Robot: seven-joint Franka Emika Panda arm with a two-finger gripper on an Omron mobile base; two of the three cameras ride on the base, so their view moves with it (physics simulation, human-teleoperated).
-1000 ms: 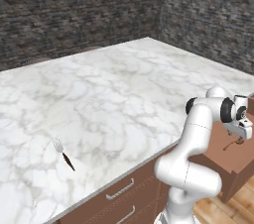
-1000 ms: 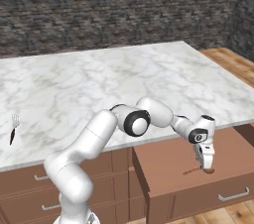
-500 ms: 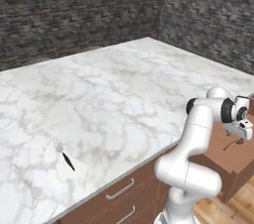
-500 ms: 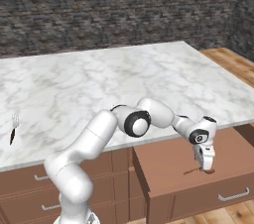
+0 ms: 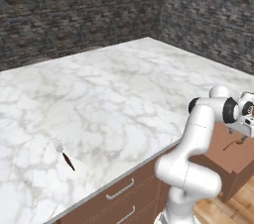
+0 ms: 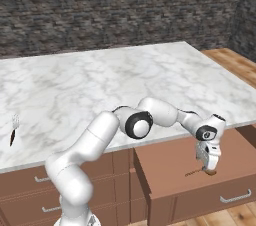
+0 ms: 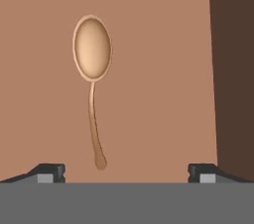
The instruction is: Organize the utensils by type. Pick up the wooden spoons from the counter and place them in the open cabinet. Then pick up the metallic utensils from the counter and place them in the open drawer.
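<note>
Your gripper (image 6: 208, 162) hangs over the open brown wooden drawer (image 6: 170, 170) below the front edge of the white marble worktop (image 6: 100, 85), near that edge's right end. Its jaws stand wide apart with nothing between them; in the hand view one dark fingertip (image 7: 49, 172) sits at each lower corner. Just under the gripper a light brown spoon with an oval bowl and a thin, slightly curved handle (image 7: 92, 77) lies flat on the drawer floor, touching neither finger. In the right base view you see it as a thin brown sliver (image 6: 196, 173) beside the fingers. Well away, near the worktop's front left corner, a fork with silver tines and a dark handle (image 5: 63, 152) lies flat on the marble.
</note>
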